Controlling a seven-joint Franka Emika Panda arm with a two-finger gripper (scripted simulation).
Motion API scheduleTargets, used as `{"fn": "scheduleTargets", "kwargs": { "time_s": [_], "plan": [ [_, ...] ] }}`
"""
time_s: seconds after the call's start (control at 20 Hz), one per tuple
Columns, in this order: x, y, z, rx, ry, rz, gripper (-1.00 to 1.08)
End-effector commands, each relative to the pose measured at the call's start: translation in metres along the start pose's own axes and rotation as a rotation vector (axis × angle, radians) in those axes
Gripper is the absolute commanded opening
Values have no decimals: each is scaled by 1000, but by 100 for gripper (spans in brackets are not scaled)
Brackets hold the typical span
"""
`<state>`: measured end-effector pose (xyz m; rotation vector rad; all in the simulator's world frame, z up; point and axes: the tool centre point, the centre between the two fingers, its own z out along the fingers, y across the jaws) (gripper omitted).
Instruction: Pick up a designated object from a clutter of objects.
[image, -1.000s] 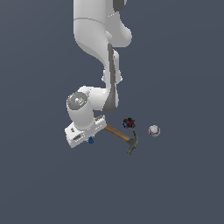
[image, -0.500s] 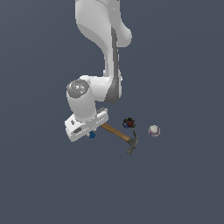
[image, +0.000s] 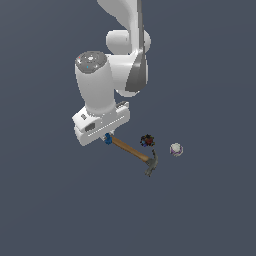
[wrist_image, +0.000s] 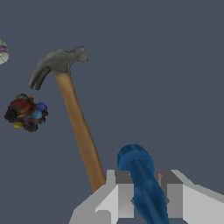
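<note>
Plain slate-blue ground (image: 210, 215) filling both views, flat even light, faint soft shadows

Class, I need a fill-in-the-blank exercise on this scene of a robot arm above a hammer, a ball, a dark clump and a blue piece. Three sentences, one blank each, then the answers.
1. The pincer is closed on the small ____ piece.
2. The hammer has a grey head and a ____ handle.
3. In the exterior view, the dark clump lies between the hammer's handle and the pale ____.

Missing words: blue; wooden; ball
</note>
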<state>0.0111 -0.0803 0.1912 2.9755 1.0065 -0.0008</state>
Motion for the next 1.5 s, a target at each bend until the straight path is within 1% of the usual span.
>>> {"fn": "scheduleTargets", "kwargs": {
  "time_s": [0.0,0.5,0.8,1.1,1.45],
  "plan": [
    [1,-9,-30,0,0,0,-100],
    [5,-40,-140,-1,0,0,-100],
    [9,-54,-191,0,0,0,-100],
    [11,-61,-223,0,0,0,-100],
    [13,-64,-235,0,1,0,-100]
  ]
}}
